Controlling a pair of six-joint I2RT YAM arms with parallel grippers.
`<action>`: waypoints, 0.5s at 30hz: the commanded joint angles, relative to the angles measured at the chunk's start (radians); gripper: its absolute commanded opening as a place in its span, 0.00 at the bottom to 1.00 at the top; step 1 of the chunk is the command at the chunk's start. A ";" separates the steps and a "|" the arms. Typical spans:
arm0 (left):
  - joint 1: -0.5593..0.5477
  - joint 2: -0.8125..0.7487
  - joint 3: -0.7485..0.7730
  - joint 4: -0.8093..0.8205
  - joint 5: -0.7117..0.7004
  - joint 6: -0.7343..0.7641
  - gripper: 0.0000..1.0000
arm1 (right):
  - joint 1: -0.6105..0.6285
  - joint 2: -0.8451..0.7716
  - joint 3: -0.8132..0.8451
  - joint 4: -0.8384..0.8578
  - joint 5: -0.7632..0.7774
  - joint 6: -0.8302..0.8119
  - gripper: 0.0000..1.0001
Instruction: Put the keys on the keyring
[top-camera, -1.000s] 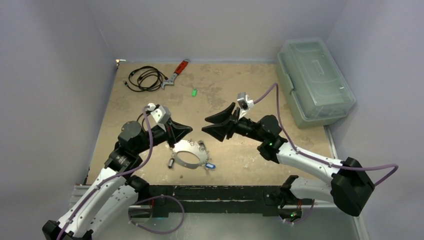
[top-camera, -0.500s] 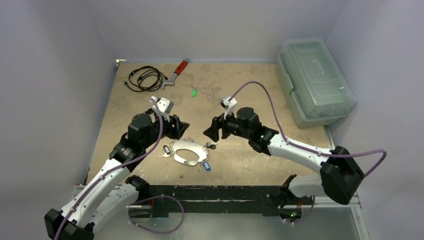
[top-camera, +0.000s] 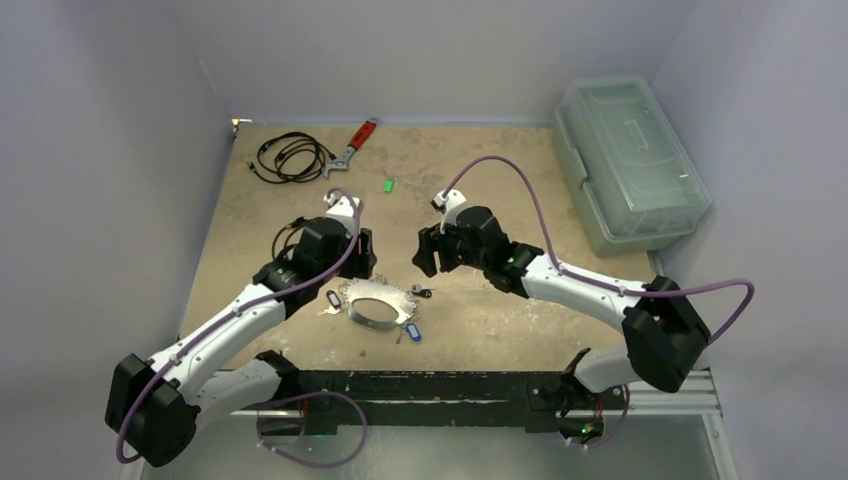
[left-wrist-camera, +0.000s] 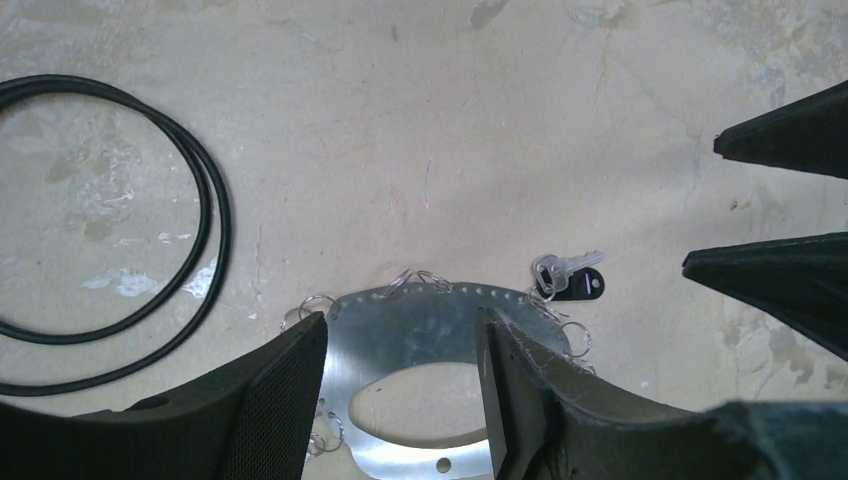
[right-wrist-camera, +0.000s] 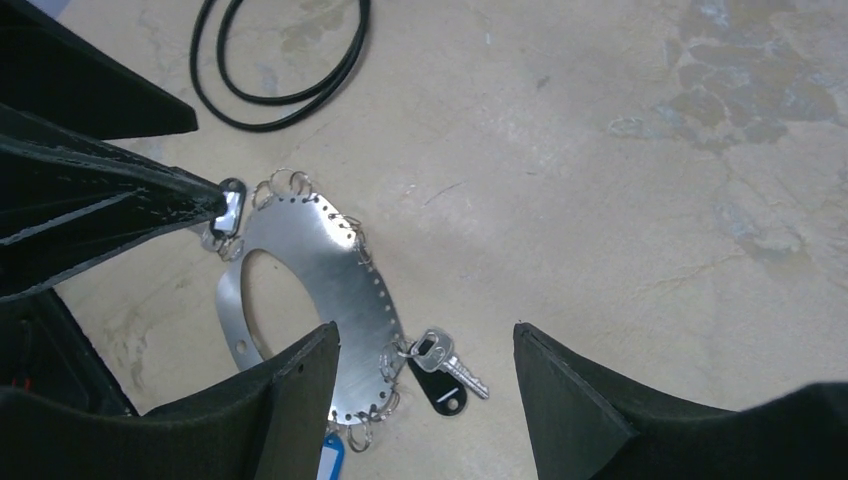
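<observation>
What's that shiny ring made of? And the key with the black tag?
The ring looks like thin sheet metal: flat, grey and shiny, with small holes punched along its edge. The key looks like silvery metal too, bright and reflective. Its black tag is probably plastic: smooth, with a dull sheen.

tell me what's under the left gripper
The grey keyring lies flat beneath the open left gripper, its far rim and hole showing between the fingers. The fingers cover its sides, so anything hanging there is hidden.
</observation>
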 joint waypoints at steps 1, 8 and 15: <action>-0.040 0.026 0.098 -0.042 -0.061 -0.088 0.55 | 0.003 0.002 0.009 0.062 -0.093 -0.065 0.66; -0.042 -0.028 0.164 -0.102 -0.143 0.167 0.56 | 0.005 0.087 0.005 0.217 -0.273 0.007 0.60; -0.039 -0.158 0.085 -0.044 -0.189 0.184 0.61 | 0.044 0.151 -0.003 0.340 -0.178 0.007 0.52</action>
